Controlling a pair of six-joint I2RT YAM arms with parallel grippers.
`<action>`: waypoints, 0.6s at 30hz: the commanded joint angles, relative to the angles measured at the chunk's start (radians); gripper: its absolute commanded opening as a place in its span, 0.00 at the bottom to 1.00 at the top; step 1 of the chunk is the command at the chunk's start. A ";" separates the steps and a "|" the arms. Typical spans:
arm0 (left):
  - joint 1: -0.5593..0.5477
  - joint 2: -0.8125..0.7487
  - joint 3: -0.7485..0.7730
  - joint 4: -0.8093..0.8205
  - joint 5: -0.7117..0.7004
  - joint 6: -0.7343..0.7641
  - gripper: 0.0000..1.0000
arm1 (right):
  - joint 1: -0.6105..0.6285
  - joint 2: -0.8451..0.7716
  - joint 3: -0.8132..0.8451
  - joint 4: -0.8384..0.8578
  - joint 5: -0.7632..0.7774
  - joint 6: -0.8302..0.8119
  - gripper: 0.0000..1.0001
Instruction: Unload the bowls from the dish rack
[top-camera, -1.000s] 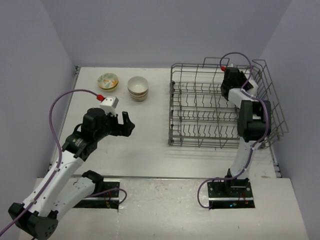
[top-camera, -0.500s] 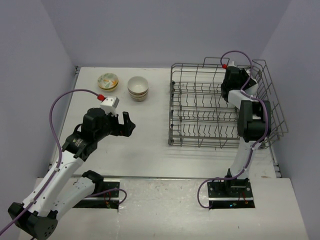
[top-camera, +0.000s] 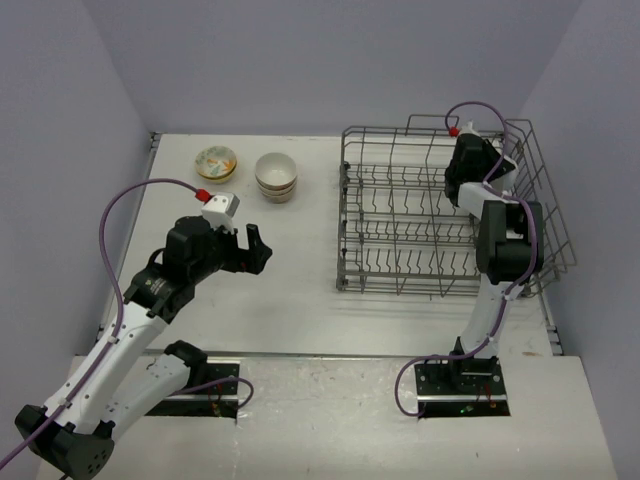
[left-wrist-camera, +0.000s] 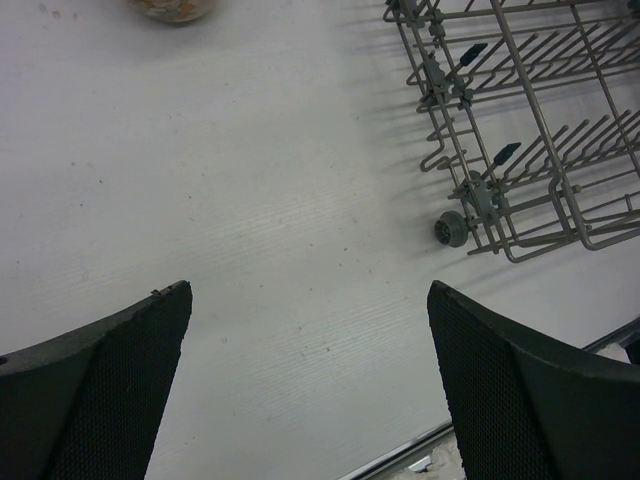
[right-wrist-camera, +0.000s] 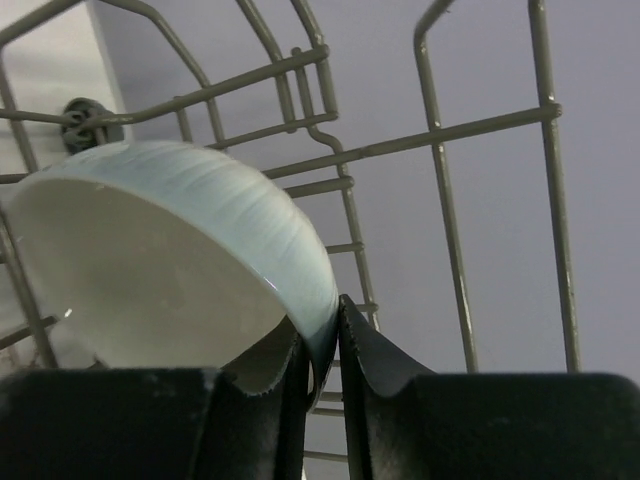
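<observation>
My right gripper (right-wrist-camera: 322, 335), pinching the rim of a white bowl (right-wrist-camera: 170, 260), has edged upward inside the dish rack (top-camera: 392, 130); lift-out probably begun. My left gripper (left-wrist-camera: 308, 330) hangs spread.

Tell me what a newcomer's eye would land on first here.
First comes the big wire dish rack on the right of the table. The right gripper is inside it, pinching the rim of a pale bowl. Next come the floral bowl and the stack of white bowls at the far left, while the left gripper hangs open above the table.
</observation>
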 joint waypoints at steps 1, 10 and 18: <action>-0.006 -0.011 -0.002 0.033 0.013 0.021 1.00 | -0.005 -0.024 -0.003 0.090 0.036 -0.034 0.15; -0.007 -0.008 -0.002 0.035 0.018 0.022 1.00 | 0.000 -0.013 -0.032 0.242 0.054 -0.135 0.00; -0.010 -0.013 -0.002 0.035 0.016 0.021 1.00 | 0.020 -0.027 -0.044 0.394 0.069 -0.252 0.00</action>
